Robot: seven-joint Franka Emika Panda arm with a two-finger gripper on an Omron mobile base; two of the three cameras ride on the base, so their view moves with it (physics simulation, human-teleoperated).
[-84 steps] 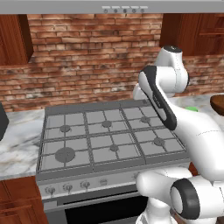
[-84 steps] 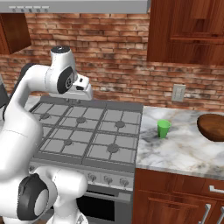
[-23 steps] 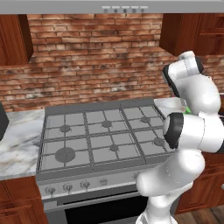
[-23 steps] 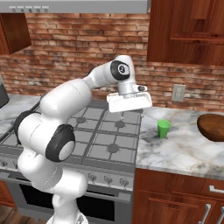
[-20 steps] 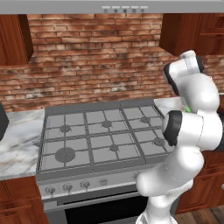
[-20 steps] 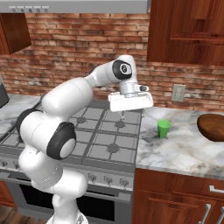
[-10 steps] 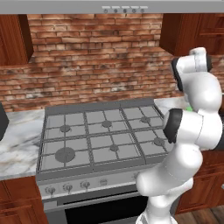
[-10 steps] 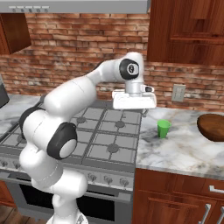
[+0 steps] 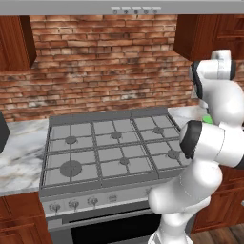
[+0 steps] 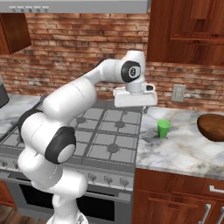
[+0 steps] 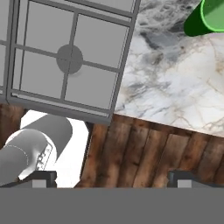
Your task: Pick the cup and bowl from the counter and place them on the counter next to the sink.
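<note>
The small green cup (image 10: 163,128) stands upright on the marble counter (image 10: 183,151) just right of the stove. In the hand view the cup (image 11: 211,16) sits at the top right corner, on the counter (image 11: 175,87). A sliver of the cup (image 9: 208,119) peeks out behind the arm in the left base view. The dark brown bowl (image 10: 212,127) rests at the counter's far right. My gripper (image 10: 134,104) hangs over the stove's right edge, left of the cup and above it. It is open with nothing held, its fingertips (image 11: 43,177) wide apart. The sink is out of view.
A grey gas stove (image 10: 103,135) with several burners lies left of the counter, with a brick wall behind it. Reddish wood cabinets (image 10: 183,30) hang above the counter. A wall outlet (image 10: 178,92) sits behind the cup. More marble counter (image 9: 19,155) runs left of the stove.
The arm has swung right, carrying the hand from over the stove's back burners to the stove's right edge, closer to the cup. The jaws stayed open.
</note>
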